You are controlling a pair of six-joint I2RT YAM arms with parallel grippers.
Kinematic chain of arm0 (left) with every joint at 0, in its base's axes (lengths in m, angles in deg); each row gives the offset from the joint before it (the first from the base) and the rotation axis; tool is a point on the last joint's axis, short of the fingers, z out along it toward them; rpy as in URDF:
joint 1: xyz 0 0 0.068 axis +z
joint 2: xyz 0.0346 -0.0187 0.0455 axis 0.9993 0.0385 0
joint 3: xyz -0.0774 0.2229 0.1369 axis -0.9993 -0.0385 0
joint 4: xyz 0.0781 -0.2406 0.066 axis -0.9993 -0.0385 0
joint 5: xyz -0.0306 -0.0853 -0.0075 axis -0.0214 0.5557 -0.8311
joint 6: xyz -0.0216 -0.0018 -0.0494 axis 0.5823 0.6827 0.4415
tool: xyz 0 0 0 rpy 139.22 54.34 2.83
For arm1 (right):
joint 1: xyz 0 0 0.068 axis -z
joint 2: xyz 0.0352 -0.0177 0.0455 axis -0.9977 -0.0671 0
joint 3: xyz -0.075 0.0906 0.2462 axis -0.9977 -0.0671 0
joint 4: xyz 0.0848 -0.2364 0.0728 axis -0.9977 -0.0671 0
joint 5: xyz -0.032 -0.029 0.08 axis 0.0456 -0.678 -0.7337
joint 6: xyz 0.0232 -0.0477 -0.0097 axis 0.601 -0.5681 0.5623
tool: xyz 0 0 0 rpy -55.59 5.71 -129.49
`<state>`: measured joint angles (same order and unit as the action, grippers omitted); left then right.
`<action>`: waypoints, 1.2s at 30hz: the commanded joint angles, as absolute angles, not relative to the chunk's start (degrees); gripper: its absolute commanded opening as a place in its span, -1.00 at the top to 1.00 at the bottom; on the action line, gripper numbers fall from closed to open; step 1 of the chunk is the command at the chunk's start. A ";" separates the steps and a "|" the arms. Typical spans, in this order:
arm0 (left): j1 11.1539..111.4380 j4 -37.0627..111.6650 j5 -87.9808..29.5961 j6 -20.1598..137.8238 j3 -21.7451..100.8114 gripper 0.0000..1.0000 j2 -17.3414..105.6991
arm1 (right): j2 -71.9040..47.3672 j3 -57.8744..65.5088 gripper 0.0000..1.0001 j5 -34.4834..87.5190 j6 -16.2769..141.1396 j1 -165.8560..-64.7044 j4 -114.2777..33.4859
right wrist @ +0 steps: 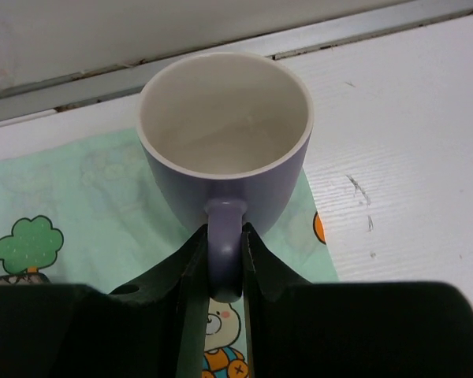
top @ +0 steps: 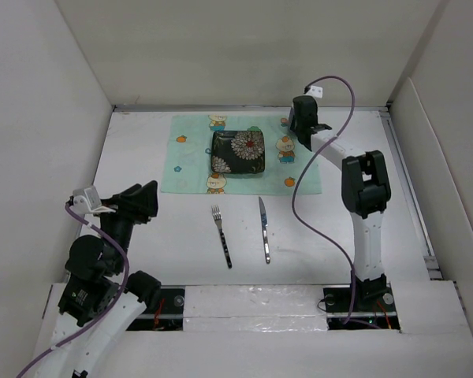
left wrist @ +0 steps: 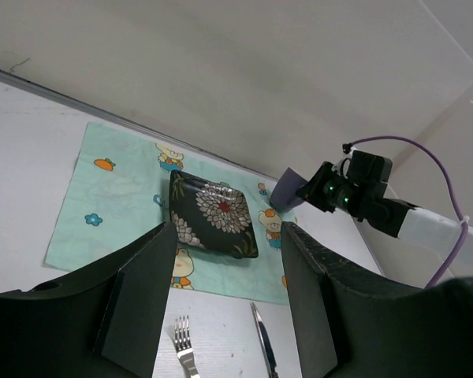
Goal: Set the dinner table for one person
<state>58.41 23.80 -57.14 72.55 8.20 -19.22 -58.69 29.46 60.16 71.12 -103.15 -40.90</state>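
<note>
On the white dinner table (top: 142, 150) lies a mint-green cartoon placemat (top: 191, 161) with a dark square floral plate (top: 239, 152) in its middle. A fork (top: 221, 235) and a knife (top: 264, 229) lie side by side in front of the mat. My right gripper (right wrist: 224, 272) is shut on the handle of a purple mug (right wrist: 223, 169) with a white inside, at the mat's far right corner; the mug is hidden under the gripper (top: 303, 122) in the top view. My left gripper (top: 146, 201) is open and empty, near the left front.
White walls (top: 244, 55) close the table at the back and both sides. A purple cable (top: 315, 169) loops from the right arm over the table's right part. The right arm (left wrist: 394, 213) and mug (left wrist: 288, 189) show in the left wrist view.
</note>
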 commanded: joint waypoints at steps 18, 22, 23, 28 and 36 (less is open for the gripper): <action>58.70 18.76 -51.09 77.49 11.66 -0.04 1.54 | -44.06 18.98 -0.13 57.63 74.77 -101.80 -38.92; 58.70 18.41 -44.76 76.61 12.98 0.06 8.84 | -36.59 15.48 -0.17 55.61 76.88 -101.80 -39.54; 57.49 18.06 -44.92 76.35 13.41 0.18 11.55 | -34.48 14.41 -0.15 53.86 78.45 -101.80 -41.71; 55.19 17.00 -43.08 75.82 14.04 0.76 21.14 | -16.14 -1.82 1.00 44.63 82.42 -105.13 -36.21; 40.01 15.87 -53.15 83.53 12.00 0.69 33.71 | 0.86 -28.02 0.86 43.39 84.09 -110.67 -29.52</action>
<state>47.04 17.00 -47.37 79.09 10.94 31.71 -1.23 -22.52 44.73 82.60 -110.80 -31.48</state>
